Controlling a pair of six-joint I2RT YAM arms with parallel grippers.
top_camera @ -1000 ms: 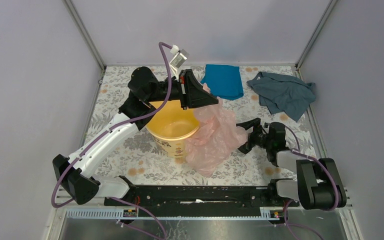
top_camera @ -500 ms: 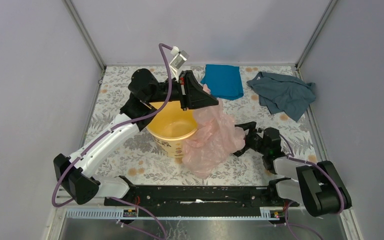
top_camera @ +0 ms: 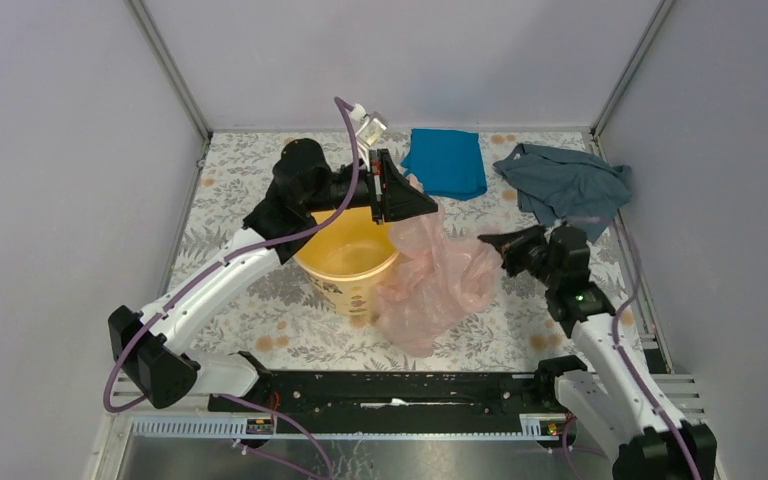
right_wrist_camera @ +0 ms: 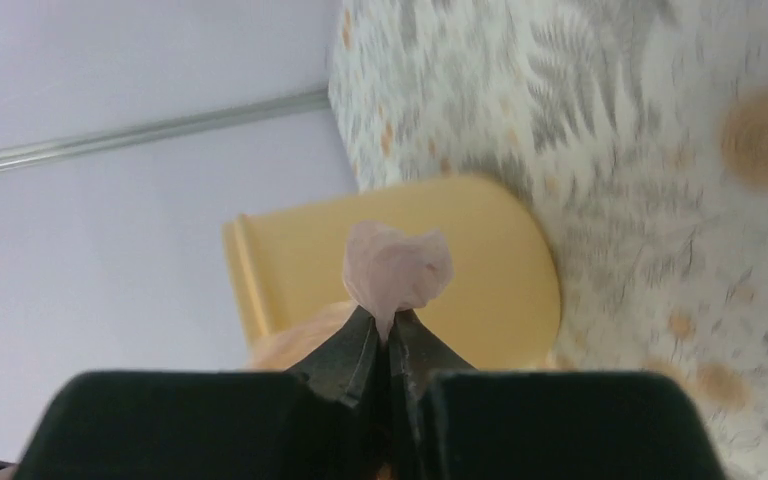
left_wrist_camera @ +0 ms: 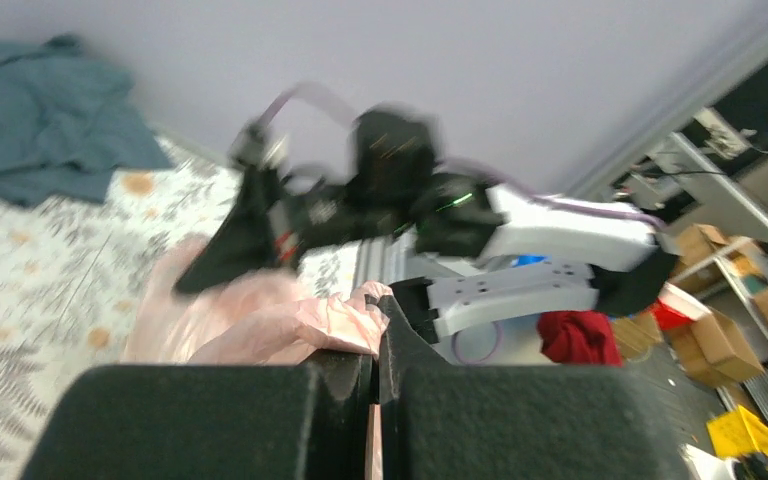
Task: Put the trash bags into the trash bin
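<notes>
The trash bag (top_camera: pixel 438 275), a wrinkly pale-pink film, hangs stretched between both grippers beside the trash bin (top_camera: pixel 345 262), a yellow-orange bucket. My left gripper (top_camera: pixel 428 207) is above the bin's right rim, shut on the bag's top edge; the left wrist view shows pink film (left_wrist_camera: pixel 295 315) pinched between the closed jaws (left_wrist_camera: pixel 378 335). My right gripper (top_camera: pixel 485 241) is shut on the bag's right edge. A pink tuft (right_wrist_camera: pixel 397 265) sticks out past its closed tips (right_wrist_camera: pixel 390 335), with the bin (right_wrist_camera: pixel 505 260) behind. The bag's lower part rests on the table against the bin's right side.
A bright blue cloth (top_camera: pixel 447 162) lies at the back centre and a grey-blue cloth (top_camera: pixel 565 185) at the back right, also seen in the left wrist view (left_wrist_camera: pixel 45 120). Grey walls enclose the flowered table (top_camera: pixel 250 300) on three sides.
My right gripper has closed on the bag's right edge and lifted it up and back off the table. The left gripper, still holding the top edge, has moved slightly down.
</notes>
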